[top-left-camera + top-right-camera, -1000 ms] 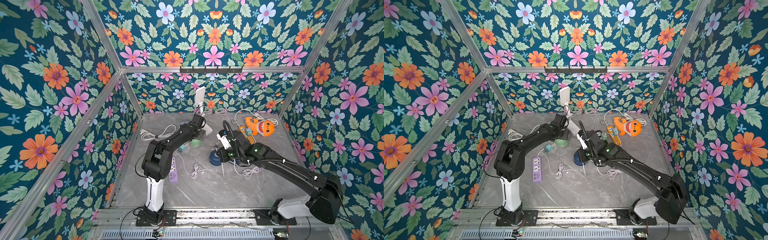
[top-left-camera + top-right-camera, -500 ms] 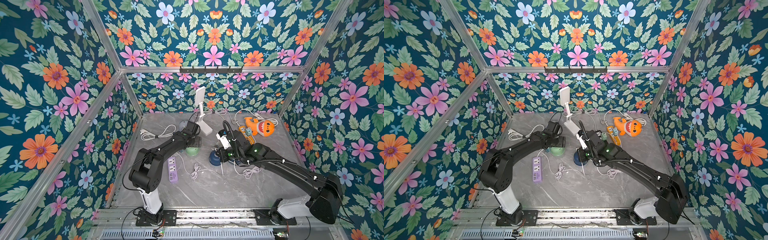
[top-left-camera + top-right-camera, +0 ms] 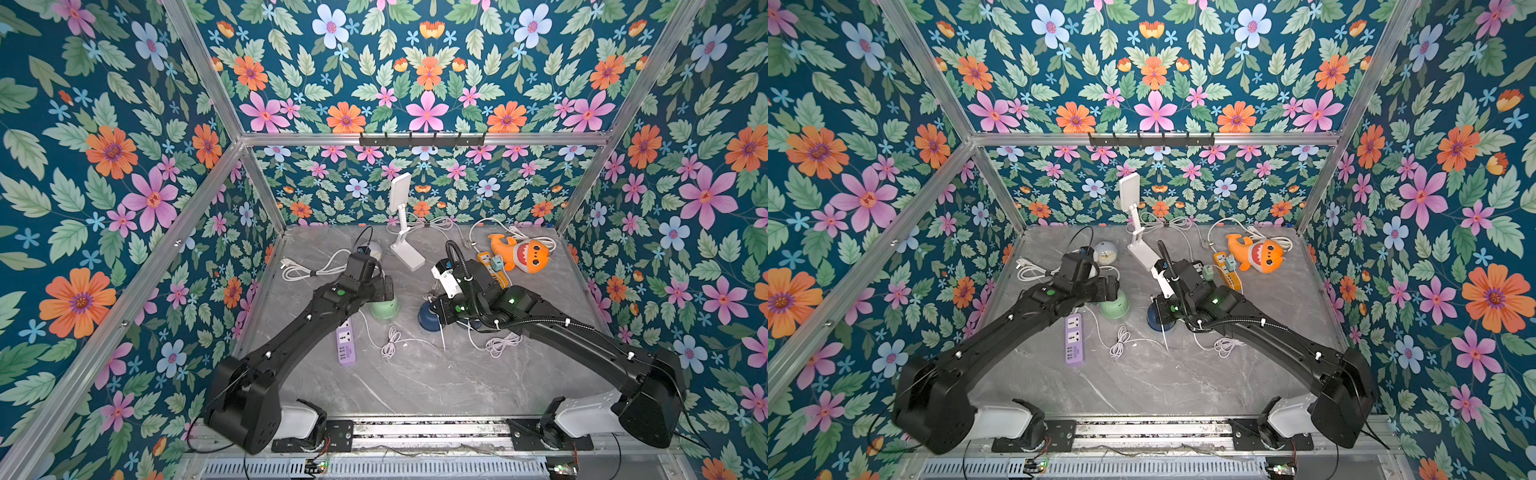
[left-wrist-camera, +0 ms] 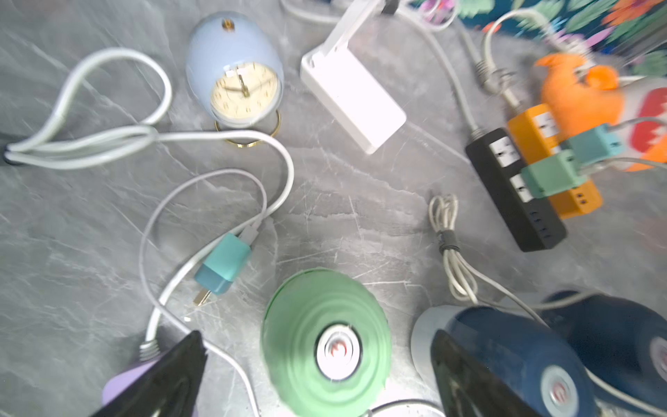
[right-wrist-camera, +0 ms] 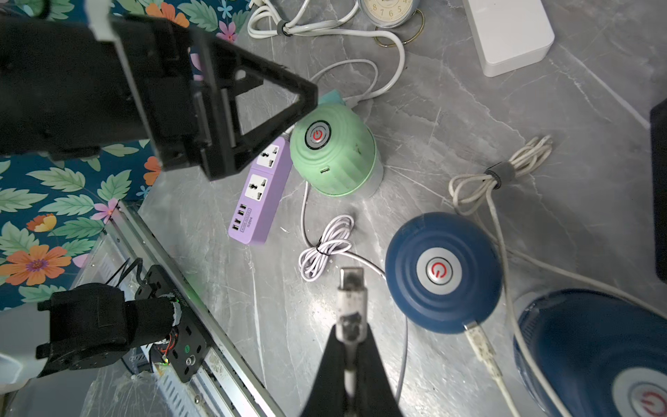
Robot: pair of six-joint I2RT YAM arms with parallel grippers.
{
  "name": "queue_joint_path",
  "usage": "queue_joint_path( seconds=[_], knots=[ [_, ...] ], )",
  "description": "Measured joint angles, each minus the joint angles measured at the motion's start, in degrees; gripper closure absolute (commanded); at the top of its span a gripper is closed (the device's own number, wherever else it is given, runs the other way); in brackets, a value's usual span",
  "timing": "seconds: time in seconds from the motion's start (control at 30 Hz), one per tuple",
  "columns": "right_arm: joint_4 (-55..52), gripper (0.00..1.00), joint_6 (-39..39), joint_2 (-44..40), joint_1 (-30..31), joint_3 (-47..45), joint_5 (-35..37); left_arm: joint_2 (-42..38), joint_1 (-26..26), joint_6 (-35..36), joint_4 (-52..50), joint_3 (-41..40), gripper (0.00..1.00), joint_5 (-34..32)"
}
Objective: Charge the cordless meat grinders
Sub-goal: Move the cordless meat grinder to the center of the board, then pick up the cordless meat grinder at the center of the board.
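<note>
Currently, the left gripper (image 4: 317, 337) hangs wide open over the pale green grinder (image 4: 326, 346), apparently to steady it beside the purple power strip (image 5: 260, 191); the right gripper (image 5: 352, 334) clamps a white charging plug (image 5: 352, 289) beside the cabled navy grinder (image 5: 444, 270).

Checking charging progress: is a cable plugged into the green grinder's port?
No, the green grinder shows an empty side port, no plug in it.

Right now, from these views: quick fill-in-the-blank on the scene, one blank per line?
The right gripper has its jaws ____ on a white plug.
The left gripper hangs ____ over the green grinder.
That grinder's port is ____.
A cable is already ____ into the blue grinder beside the plug.
Missing: shut; open; empty; plugged.
</note>
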Motion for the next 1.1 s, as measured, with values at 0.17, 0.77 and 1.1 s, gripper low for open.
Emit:
queue_joint_path(
  seconds=[0.17, 0.77, 1.1],
  knots=[
    [-0.35, 1.00, 0.20, 1.25, 0.04, 2.05, -0.66, -15.54, -0.44, 1.44, 6.75, -16.72, 0.07, -0.24],
    [-8.26, 1.00, -0.26, 32.76, -5.31, 33.33, -10.36, -14.95, -11.87, 2.69, 37.18, -41.27, 0.16, -11.34],
    [-13.79, 1.00, -2.54, 48.30, -7.39, 49.33, -14.71, -3.43, -12.52, 7.28, 53.40, -43.23, 0.09, -12.33]
  ],
)
